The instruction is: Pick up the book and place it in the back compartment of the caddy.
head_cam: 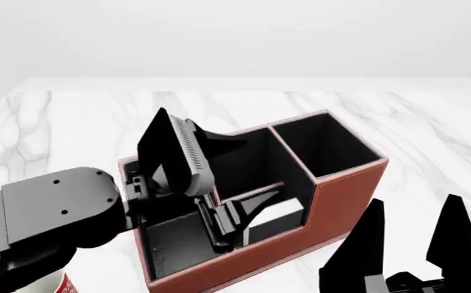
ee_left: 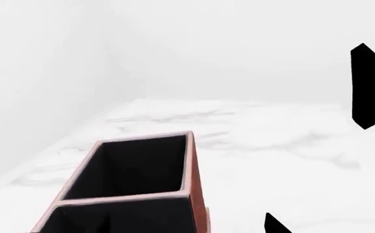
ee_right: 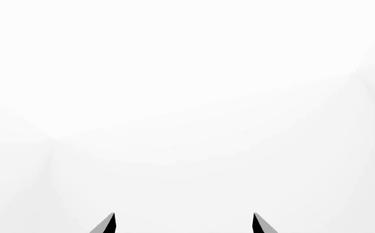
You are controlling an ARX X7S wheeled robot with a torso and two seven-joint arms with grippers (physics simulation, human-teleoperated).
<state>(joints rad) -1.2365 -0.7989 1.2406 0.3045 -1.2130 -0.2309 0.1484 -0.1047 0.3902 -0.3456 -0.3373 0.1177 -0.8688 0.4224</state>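
Observation:
The reddish-brown caddy stands mid-table; its black-lined cells also show in the left wrist view. The book, black cover and white page edges, rests tilted in the middle section. It is in the small half on my side of the low divider, against the tall end cell's wall. I cannot tell which half is the back compartment. My left gripper hovers over the middle section, open and empty; both fingertips show. My right gripper is open and empty, fingers up, in front of the caddy; it also shows in the right wrist view.
The tall end cell at the caddy's right is empty. A red-and-white mug peeks out under my left arm at the lower left. A black upright shape stands right of the caddy. The white marble table extends behind the caddy.

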